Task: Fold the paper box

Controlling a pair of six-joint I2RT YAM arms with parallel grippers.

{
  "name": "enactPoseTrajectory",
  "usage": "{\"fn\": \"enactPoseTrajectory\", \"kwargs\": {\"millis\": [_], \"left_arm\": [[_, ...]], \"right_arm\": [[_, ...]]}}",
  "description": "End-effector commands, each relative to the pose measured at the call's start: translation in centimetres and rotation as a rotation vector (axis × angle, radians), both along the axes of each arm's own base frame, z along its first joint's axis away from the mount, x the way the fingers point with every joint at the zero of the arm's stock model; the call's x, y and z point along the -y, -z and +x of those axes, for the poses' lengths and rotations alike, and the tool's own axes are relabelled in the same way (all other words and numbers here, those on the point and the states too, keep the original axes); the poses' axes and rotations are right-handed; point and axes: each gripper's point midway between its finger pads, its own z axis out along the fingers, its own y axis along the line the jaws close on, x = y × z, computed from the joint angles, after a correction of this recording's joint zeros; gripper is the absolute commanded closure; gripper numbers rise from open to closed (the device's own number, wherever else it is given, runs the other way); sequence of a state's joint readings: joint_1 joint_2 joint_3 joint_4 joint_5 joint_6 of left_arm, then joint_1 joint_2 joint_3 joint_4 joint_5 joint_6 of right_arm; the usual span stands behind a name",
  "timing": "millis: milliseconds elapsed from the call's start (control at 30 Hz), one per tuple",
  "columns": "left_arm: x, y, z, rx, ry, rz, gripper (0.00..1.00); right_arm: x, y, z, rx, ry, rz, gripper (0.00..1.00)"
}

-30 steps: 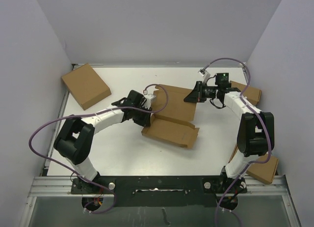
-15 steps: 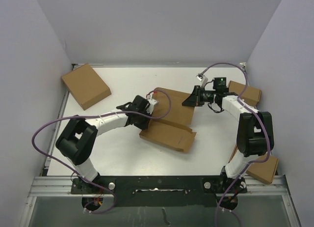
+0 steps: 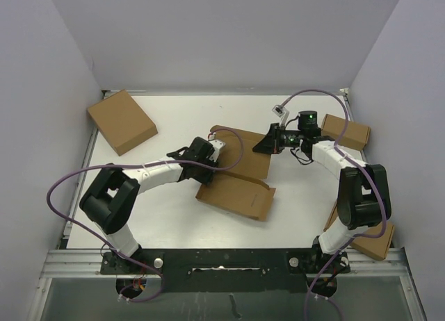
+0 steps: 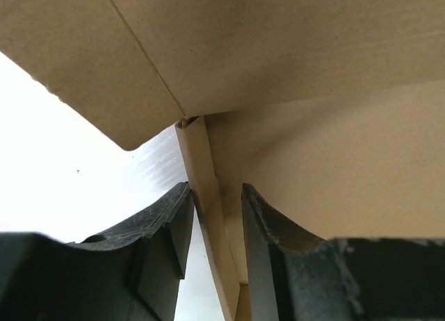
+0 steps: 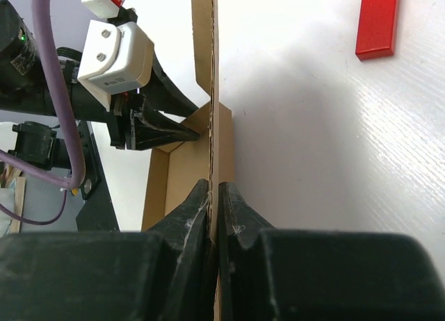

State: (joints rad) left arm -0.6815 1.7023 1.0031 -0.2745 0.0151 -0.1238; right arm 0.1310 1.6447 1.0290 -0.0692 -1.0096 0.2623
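The paper box (image 3: 235,196), a brown cardboard blank, lies mid-table with its rear panel (image 3: 247,153) tilted up. My left gripper (image 3: 211,159) is at the box's left end. In the left wrist view its jaws (image 4: 215,189) stand apart, either side of a narrow upright cardboard flap (image 4: 203,189), with a gap showing beside the right finger. My right gripper (image 3: 267,142) is at the rear panel's right edge. In the right wrist view it (image 5: 214,183) is shut on that thin cardboard edge (image 5: 222,133).
A ready-made brown box (image 3: 121,121) lies at the back left, another (image 3: 345,131) at the back right, and a third (image 3: 367,239) by the right arm's base. A small red block (image 5: 377,22) lies on the white table beyond the box.
The left gripper's jaws have parted around the flap. The right gripper and the box have shifted left and toward the near edge.
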Motion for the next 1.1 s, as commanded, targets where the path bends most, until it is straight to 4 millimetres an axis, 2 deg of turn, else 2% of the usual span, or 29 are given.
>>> {"fn": "enactPoseTrajectory", "kwargs": {"millis": [0,200,367,533,600,700,900,1067], "left_arm": [[1.0,-1.7,1.3,0.061,-0.025,-0.063,0.68],[0.0,-1.8,1.2,0.060,-0.044,-0.016,0.67],[-1.0,-1.1,1.1,0.056,-0.066,0.031,0.68],[-1.5,-0.7,1.0,0.054,-0.080,0.059,0.85],[-1.7,-0.7,1.1,0.057,-0.085,0.066,0.95],[-1.6,-0.7,1.2,0.066,-0.084,0.075,1.00],[-1.5,-1.4,1.3,0.109,-0.072,0.090,1.00],[-0.6,-3.0,1.4,0.121,-0.067,0.035,0.76]], "right_arm": [[-0.3,-2.8,0.0,0.134,-0.035,0.030,1.00],[-0.2,-2.8,0.1,0.148,-0.029,0.020,1.00],[-0.2,-2.7,0.2,0.146,-0.028,0.018,1.00],[-0.2,-2.8,0.2,0.151,-0.027,0.016,1.00],[-0.1,-2.7,0.2,0.151,-0.025,0.015,1.00],[-0.1,-2.8,0.2,0.151,-0.026,0.016,1.00],[-0.1,-3.1,0.1,0.158,-0.030,0.021,1.00],[0.0,-3.4,0.1,0.159,-0.034,0.034,1.00]]}}
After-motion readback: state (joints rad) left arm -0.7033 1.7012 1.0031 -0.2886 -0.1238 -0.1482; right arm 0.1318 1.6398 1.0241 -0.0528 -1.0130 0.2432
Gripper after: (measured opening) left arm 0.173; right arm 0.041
